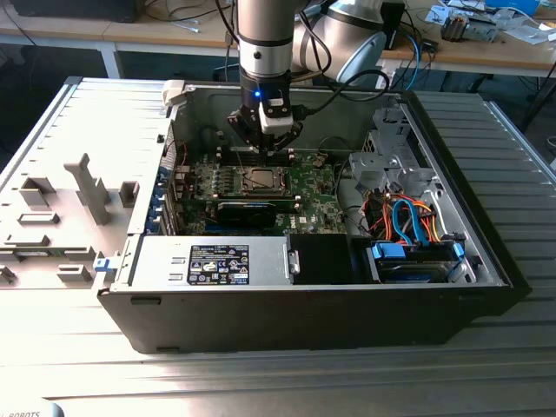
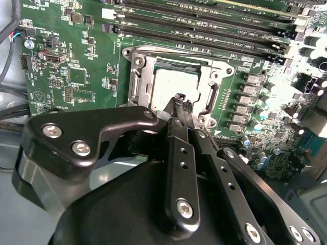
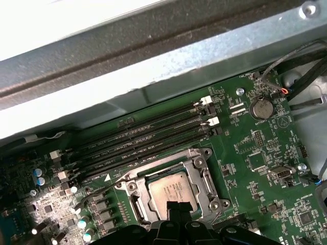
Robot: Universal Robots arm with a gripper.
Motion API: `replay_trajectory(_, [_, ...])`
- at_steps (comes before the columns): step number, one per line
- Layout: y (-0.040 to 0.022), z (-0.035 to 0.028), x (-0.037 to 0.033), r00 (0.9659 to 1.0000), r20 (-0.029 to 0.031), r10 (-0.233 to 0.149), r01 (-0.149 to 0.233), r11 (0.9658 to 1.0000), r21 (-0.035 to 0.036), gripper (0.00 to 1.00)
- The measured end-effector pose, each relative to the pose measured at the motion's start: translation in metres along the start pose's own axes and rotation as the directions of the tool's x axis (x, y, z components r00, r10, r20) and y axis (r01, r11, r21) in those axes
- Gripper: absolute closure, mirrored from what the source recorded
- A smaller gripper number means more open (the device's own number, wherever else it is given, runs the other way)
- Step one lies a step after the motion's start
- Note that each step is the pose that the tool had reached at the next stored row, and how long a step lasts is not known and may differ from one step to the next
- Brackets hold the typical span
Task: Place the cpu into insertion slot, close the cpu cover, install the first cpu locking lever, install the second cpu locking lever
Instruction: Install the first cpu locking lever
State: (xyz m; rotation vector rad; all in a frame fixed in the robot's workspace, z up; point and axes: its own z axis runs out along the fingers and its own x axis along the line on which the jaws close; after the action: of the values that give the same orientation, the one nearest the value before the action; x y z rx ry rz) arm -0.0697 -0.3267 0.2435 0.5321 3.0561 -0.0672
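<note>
One arm reaches down into an open computer case (image 1: 486, 261) that lies on its side on a ribbed grey counter (image 1: 287, 373), and its tool (image 1: 265, 139) hangs over the green motherboard (image 1: 313, 187) near the case's back wall. The cpu (image 3: 171, 193), with its dull silver top, sits seated in the insertion slot (image 3: 134, 204), and the cpu cover (image 3: 204, 176) lies flat around it, its metal frame bordering the chip on all sides. In the second wrist view the cpu (image 2: 171, 87) shows pale through the cover's square window, and the cpu cover (image 2: 139, 76) rests down on the socket. The tool's black fingers (image 2: 179, 148) run down to narrow tips (image 2: 180, 102) that come together just above the near edge of the chip, clenched or nearly so with nothing visibly between them; whether the tips touch the chip or the cover I cannot tell. Long black memory slots (image 3: 148, 135) run beside the socket, on the side toward the case wall. In the exterior view a silver power supply box (image 1: 208, 261) fills the front of the case toward that view's left, and a cluster of blue and orange cables (image 1: 413, 221) lies toward its right.
</note>
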Motion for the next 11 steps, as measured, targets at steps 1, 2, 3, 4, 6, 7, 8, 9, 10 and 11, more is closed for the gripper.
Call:
replay_trajectory(1, [0.0,0.0,0.0,1.0,0.0,-0.001,0.001,1.0,0.0,0.89])
replay_trajectory(2, [0.0,0.0,0.0,1.0,0.0001,-0.004,0.004,1.0,-0.0001,0.89])
replay_trajectory(3, [0.0,0.0,0.0,1.0,0.0002,-0.005,0.005,1.0,-0.0002,0.89])
replay_trajectory(4, [0.0,0.0,0.0,1.0,0.0002,-0.006,0.006,1.0,-0.0002,0.89])
replay_trajectory(6, [0.0,0.0,0.0,1.0,0.0003,-0.008,0.008,1.0,-0.0003,0.89])
replay_trajectory(7, [0.0,0.0,0.0,1.0,0.0003,-0.009,0.009,1.0,-0.0004,0.89])
replay_trajectory(8, [0.0,0.0,0.0,0.9999,0.0004,-0.011,0.011,0.9999,-0.0004,0.89])
replay_trajectory(9, [0.0,0.0,0.0,0.9999,0.0005,-0.012,0.012,0.9999,-0.0005,0.89])
replay_trajectory(10, [0.0,0.0,0.0,0.9999,0.0005,-0.013,0.013,0.9999,-0.0006,0.89])
replay_trajectory(11, [0.0,0.0,0.0,0.9999,0.0005,-0.014,0.014,0.9999,-0.0006,0.89])
